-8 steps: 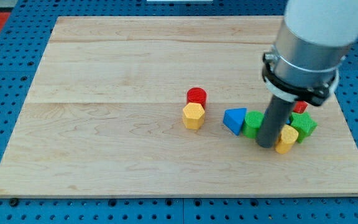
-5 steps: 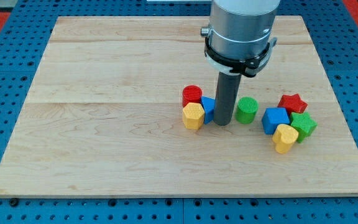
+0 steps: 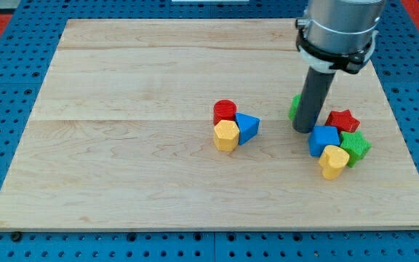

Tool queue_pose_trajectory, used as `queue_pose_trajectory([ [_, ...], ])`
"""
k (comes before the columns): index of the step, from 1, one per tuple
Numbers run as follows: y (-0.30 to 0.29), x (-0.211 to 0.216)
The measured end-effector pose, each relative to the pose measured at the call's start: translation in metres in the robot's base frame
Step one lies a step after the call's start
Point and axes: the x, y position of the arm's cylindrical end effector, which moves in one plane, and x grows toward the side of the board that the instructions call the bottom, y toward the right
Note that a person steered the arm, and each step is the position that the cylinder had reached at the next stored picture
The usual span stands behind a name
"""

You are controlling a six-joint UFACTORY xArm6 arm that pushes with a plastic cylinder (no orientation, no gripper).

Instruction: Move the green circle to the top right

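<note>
The green circle [image 3: 294, 106] is mostly hidden behind my rod, right of the board's middle; only its left edge shows. My tip [image 3: 305, 129] rests on the board just below and in front of it, touching or nearly touching. A blue cube [image 3: 324, 140] lies just to the right of the tip.
A red star [image 3: 342, 121], a green star-like block [image 3: 356, 146] and a yellow heart [image 3: 333, 161] cluster with the blue cube at the view's right. A red cylinder [image 3: 225, 111], a yellow hexagon [image 3: 226, 135] and a blue triangle [image 3: 246, 127] sit together near the middle.
My rod has moved right from beside the blue triangle to the green circle. The green circle has shifted up and slightly right, now behind the rod.
</note>
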Motion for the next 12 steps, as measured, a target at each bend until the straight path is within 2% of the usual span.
queue_pose_trajectory([
  [2,0.031,-0.047],
  [3,0.023,-0.061],
  [4,-0.014,-0.037],
  [5,-0.027,-0.043],
  [6,-0.026,-0.080],
  [8,0.020,-0.123],
  [9,0.015,-0.118],
  [11,0.089,-0.116],
  [12,0.089,-0.144],
])
